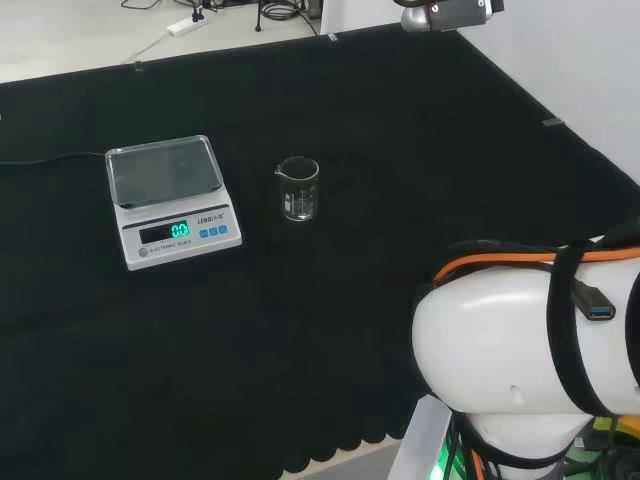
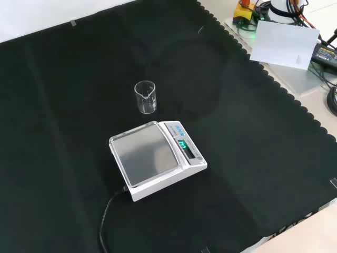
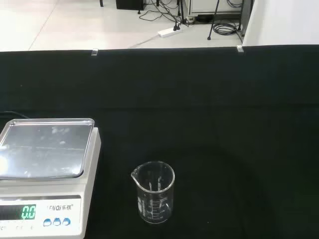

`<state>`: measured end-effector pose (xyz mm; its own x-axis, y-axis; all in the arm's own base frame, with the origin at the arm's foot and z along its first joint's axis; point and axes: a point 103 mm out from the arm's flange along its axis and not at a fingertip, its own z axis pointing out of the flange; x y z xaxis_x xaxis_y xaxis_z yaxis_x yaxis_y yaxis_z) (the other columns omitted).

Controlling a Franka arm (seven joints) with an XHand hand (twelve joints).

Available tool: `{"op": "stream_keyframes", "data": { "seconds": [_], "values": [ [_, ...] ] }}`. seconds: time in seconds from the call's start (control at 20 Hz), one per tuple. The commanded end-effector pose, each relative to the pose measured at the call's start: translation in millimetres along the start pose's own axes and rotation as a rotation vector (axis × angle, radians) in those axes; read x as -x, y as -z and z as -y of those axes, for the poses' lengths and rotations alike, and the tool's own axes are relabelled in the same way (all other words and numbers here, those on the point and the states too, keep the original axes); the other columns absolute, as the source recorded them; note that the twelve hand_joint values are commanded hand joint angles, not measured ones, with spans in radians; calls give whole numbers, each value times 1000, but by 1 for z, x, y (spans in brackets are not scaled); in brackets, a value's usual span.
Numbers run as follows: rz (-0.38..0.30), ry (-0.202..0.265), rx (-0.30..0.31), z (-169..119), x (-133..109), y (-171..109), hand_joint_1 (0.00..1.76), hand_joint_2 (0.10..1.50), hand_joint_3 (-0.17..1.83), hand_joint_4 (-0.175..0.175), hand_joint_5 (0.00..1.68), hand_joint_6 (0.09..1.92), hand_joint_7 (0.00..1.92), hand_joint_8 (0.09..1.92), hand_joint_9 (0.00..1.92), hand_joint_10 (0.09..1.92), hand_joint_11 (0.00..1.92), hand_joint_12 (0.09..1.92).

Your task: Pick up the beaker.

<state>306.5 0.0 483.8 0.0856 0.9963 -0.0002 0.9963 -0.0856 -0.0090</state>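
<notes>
A small clear glass beaker [image 1: 299, 190] stands upright on the black cloth near the middle of the bench, and it looks empty. In the head view it is just right of the scale. The front view has the beaker [image 2: 146, 98] a little beyond the scale, its spout turned toward the scale. Close in the wrist view, the beaker [image 3: 155, 192] shows printed marks on its wall and nothing touches it.
A white electronic scale [image 1: 170, 201] with a steel pan and a lit green display sits beside the beaker; its black cable [image 2: 108, 219] runs off toward the cloth's near edge in the front view. The arm's white link [image 1: 520, 345] bulks at the head view's lower right.
</notes>
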Motion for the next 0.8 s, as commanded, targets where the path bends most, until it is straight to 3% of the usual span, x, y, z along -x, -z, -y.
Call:
{"op": "stream_keyframes", "data": {
  "seconds": [0.05, 0.2, 0.55, 0.8],
  "values": [
    [2, -1, 3, -4, 2, -4, 762, 583, 499, -29, 189, 189, 175, 745, 287, 886, 35, 1446],
    [2, 1, -5, -13, 6, -13, 763, 616, 428, -30, 223, 97, 154, 774, 263, 933, 3, 1517],
    [-1, -13, 4, -36, 16, -33, 783, 613, 393, -22, 223, 87, 140, 776, 261, 941, 0, 1557],
    [-15, -14, -41, -64, 24, -65, 793, 599, 384, -8, 202, 87, 115, 764, 259, 938, 0, 1566]
  ]
}}
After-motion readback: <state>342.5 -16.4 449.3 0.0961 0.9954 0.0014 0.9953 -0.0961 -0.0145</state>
